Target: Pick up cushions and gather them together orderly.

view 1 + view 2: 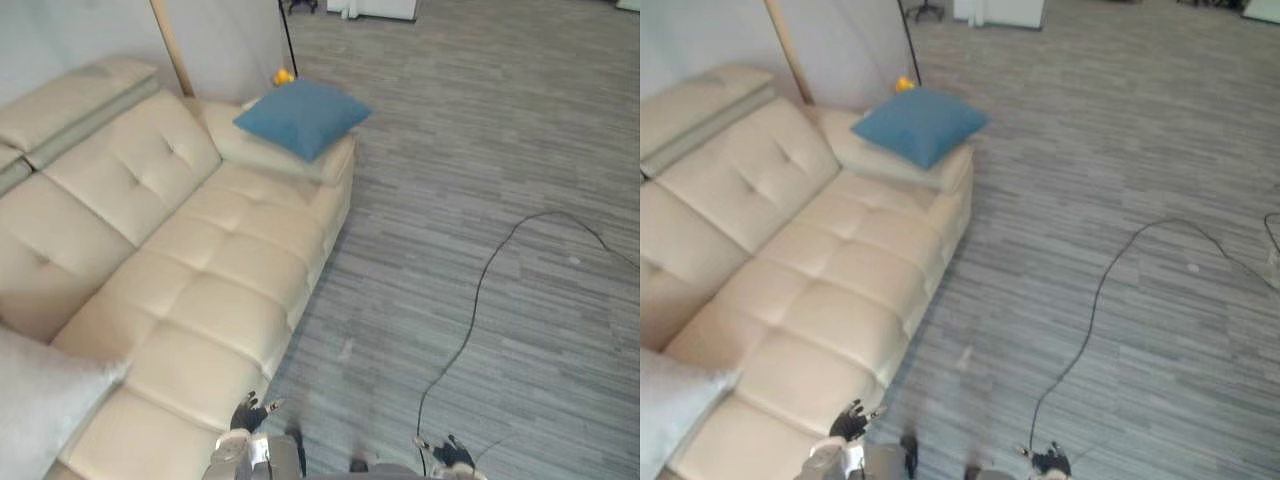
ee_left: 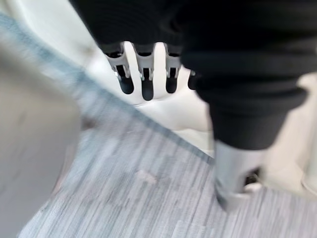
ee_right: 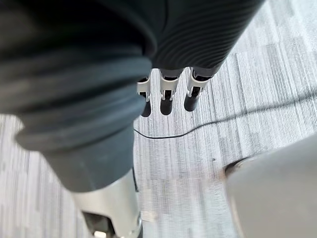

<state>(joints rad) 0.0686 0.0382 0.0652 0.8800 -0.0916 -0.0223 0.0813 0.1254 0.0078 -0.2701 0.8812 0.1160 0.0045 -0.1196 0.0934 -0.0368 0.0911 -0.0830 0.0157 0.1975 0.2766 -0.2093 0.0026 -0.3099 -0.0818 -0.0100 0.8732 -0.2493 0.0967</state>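
A blue cushion [image 1: 300,115] lies on top of the armrest at the far end of the cream sofa [image 1: 200,270]. A pale grey cushion [image 1: 40,400] rests on the near end of the seat, at the lower left. My left hand [image 1: 248,415] hangs low beside the sofa's front edge, its fingers [image 2: 143,74] straight and holding nothing. My right hand [image 1: 455,455] hangs over the floor to the right; its fingers [image 3: 168,94] are straight and empty too. Both hands are far from the cushions.
Grey plank floor [image 1: 480,180] stretches to the right of the sofa. A slanted wooden pole [image 1: 170,45] and a thin black stand [image 1: 288,40] rise behind the sofa's far end, with a small yellow object [image 1: 284,76] near them.
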